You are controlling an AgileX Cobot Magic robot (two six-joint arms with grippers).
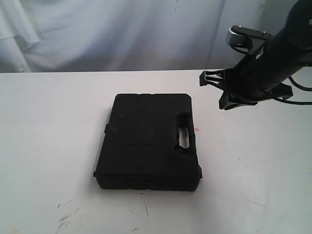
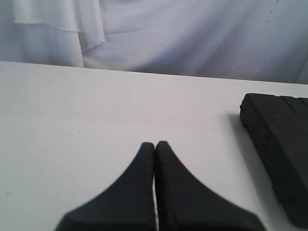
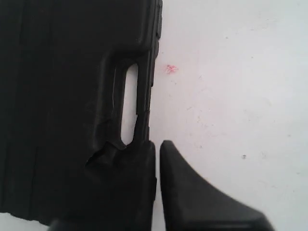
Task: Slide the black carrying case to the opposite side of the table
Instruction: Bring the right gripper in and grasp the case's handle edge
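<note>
The black carrying case (image 1: 147,141) lies flat in the middle of the white table (image 1: 48,146), its handle slot (image 1: 184,136) on its right side. My right gripper (image 1: 217,90) hangs in the air past the case's far right corner, touching nothing. The right wrist view looks down on the case (image 3: 62,96). There my right gripper (image 3: 158,145) is shut and empty over the handle edge. My left gripper (image 2: 155,144) is shut and empty above bare table, with the case (image 2: 281,149) off to one side. The exterior view does not show the left arm.
A small pink spot (image 1: 197,129) marks the table just right of the handle. Dark scuff marks (image 1: 66,219) run along the front edge. A white cloth backdrop (image 1: 122,34) hangs behind the table's far edge.
</note>
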